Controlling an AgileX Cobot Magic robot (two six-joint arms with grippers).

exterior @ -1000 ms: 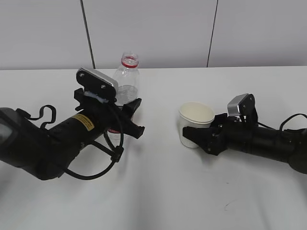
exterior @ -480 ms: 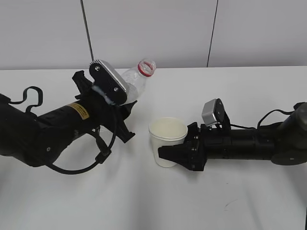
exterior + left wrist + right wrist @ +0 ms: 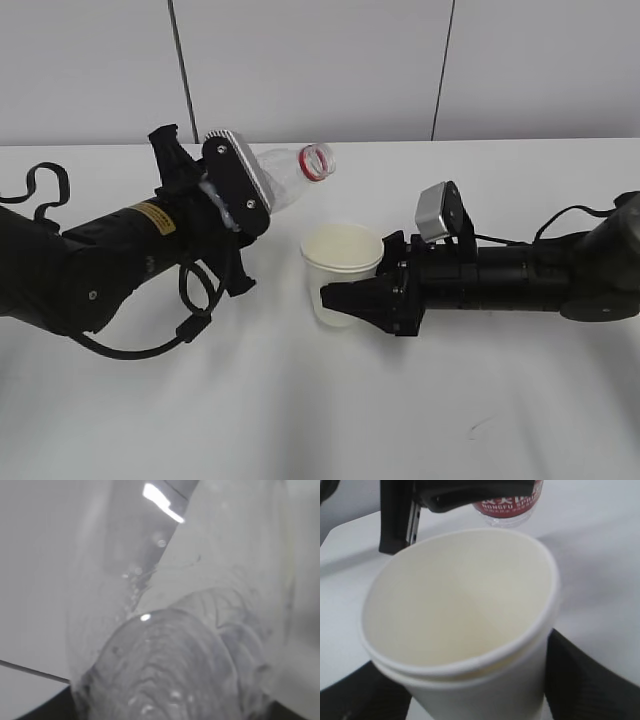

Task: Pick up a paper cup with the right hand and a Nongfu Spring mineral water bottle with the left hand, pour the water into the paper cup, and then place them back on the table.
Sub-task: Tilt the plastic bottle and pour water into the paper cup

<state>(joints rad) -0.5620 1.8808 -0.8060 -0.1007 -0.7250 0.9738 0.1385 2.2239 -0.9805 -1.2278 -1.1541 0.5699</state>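
White matte table point(image 3: 520, 170), small dark scuff mark point(image 3: 472, 429) near its front edge

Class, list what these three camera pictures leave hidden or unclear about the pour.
- Exterior view: the left hand hides the bottle label and body.
- Left wrist view: only blurred clear plastic; water level unreadable.
- Right wrist view: the paper cup fills the frame; the right hand fingers are cut off by the edges.

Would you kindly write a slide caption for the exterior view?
Left gripper tilts the uncapped bottle toward the paper cup held by the right gripper.
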